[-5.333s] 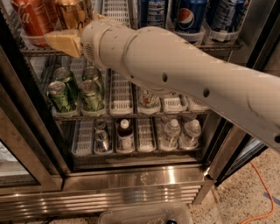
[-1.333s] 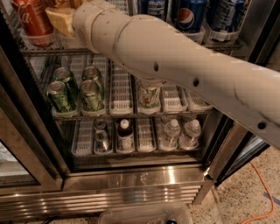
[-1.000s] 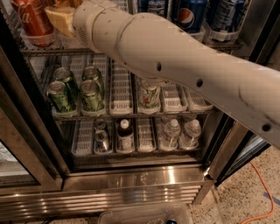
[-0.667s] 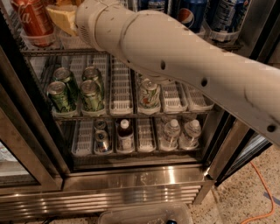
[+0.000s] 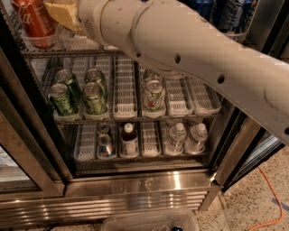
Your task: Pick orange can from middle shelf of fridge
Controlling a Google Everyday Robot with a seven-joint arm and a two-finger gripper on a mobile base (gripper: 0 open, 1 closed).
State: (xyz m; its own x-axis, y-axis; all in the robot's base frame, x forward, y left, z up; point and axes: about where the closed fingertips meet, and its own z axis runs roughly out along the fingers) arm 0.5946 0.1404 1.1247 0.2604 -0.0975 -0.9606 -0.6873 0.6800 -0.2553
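Note:
The fridge (image 5: 135, 194) stands open in front of me, with a ribbed steel base. The middle shelf (image 5: 49, 53) is the wire rack along the top of the view. A red cola can (image 5: 35, 20) stands at its left end. My gripper (image 5: 61, 12) is tan-coloured and reaches in over this shelf just right of the red can, on a thick white arm (image 5: 189, 49) coming from the right. The orange can is hidden behind the gripper and arm. Blue cans (image 5: 235, 13) stand at the shelf's right end.
Green cans (image 5: 63, 97) and a pale can (image 5: 154, 94) sit on the rack below, among white lane trays. Lower still are water bottles (image 5: 176, 135) and a dark bottle (image 5: 129, 137). Dark door frames (image 5: 27, 135) flank the opening. An orange cable (image 5: 271, 198) lies on the floor.
Since five seconds ago the gripper has closed on the orange can and lifted it, covering it. Over the last second it has hardly moved.

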